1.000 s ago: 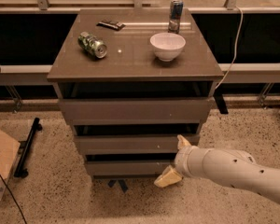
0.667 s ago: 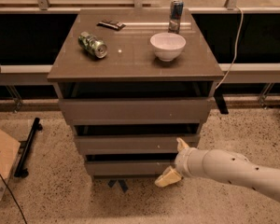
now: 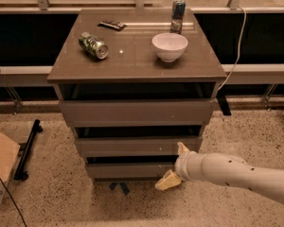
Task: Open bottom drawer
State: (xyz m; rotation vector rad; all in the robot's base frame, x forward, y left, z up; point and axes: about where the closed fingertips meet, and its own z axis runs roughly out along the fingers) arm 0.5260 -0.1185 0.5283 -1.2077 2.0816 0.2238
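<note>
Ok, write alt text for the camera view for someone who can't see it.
A robot arm's gripper sits at the right end of the bottom drawer of a grey-brown three-drawer cabinet. On top are a white bowl, a green can lying on its side and an upright can.

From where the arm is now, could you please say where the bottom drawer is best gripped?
Its flat front has no handle, so probably grip the top edge of the bottom drawer, at the dark gap under the middle drawer. Come from the front right, where the open pincer sits.
</note>
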